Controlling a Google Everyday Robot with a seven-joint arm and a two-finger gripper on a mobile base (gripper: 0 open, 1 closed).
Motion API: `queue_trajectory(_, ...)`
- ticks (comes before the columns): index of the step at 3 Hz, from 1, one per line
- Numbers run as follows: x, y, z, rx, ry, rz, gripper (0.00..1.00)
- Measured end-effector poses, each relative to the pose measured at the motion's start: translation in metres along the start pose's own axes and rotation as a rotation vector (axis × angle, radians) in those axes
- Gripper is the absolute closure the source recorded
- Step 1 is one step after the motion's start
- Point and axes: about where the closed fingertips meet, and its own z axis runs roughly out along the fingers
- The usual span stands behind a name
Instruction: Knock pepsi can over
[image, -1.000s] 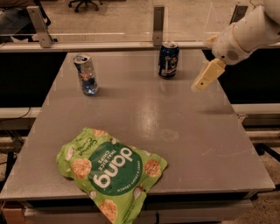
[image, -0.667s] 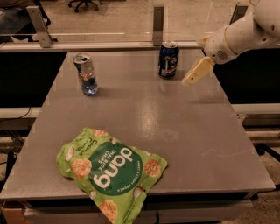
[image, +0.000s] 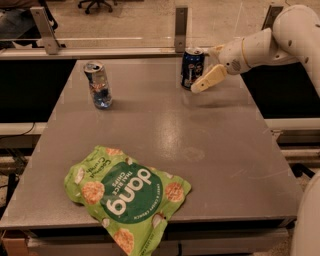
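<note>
The pepsi can (image: 192, 67) is dark blue with a silver top and stands upright at the far right of the grey table (image: 165, 135). My gripper (image: 206, 80) reaches in from the right on a white arm. Its cream-coloured fingers (image: 210, 79) slant down to the left, with the tip right at the can's lower right side, touching it or nearly so.
A slimmer silver and light-blue can (image: 98, 84) stands upright at the far left of the table. A green bag of dang rice chips (image: 125, 194) lies at the near edge. A glass barrier with metal posts (image: 181, 27) runs behind the table.
My gripper has moved left and a little down, from well clear of the pepsi can on its right to right beside it. The can still stands upright.
</note>
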Motion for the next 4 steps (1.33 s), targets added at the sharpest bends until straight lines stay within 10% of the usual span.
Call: queue_trajectory(4, -0.077, 0.114, 0.023, -0.391, -0.293, 0.012, 0.00)
